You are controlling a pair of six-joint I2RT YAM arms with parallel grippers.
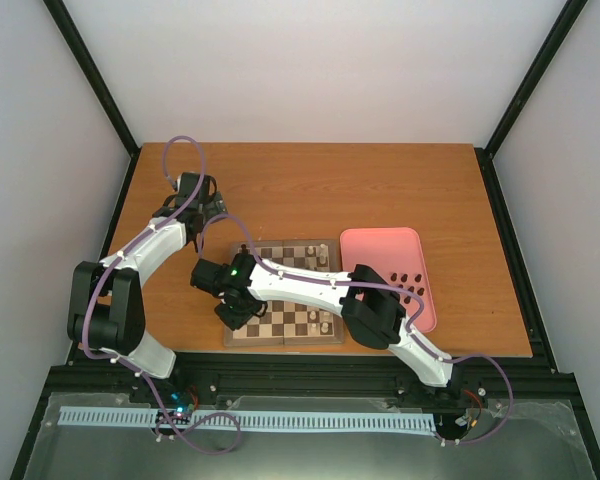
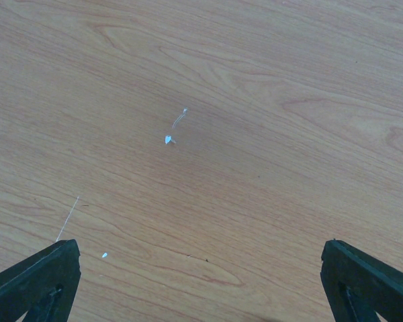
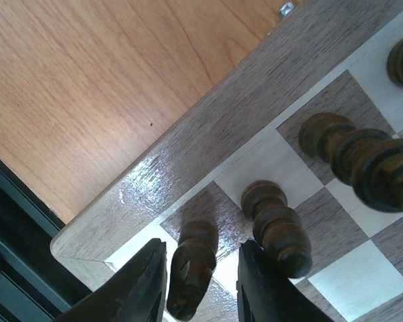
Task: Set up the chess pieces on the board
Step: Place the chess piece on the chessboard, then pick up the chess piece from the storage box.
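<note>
Table wood [image 2: 221,100] lies under the wide left claw [image 2: 200,251]; right claw [image 3: 205,255], narrowly parted, straddles a chess piece [image 3: 191,268] beside its neighbour [image 3: 275,228].

Dark chess pieces [image 3: 275,228] stand on the checkered board [image 3: 208,141].

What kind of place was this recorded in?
Most likely a lab robot cell, not a home: plain white panels held by black frame posts enclose a wooden table, and two robot arms are mounted at its near edge, by a chessboard.
</note>
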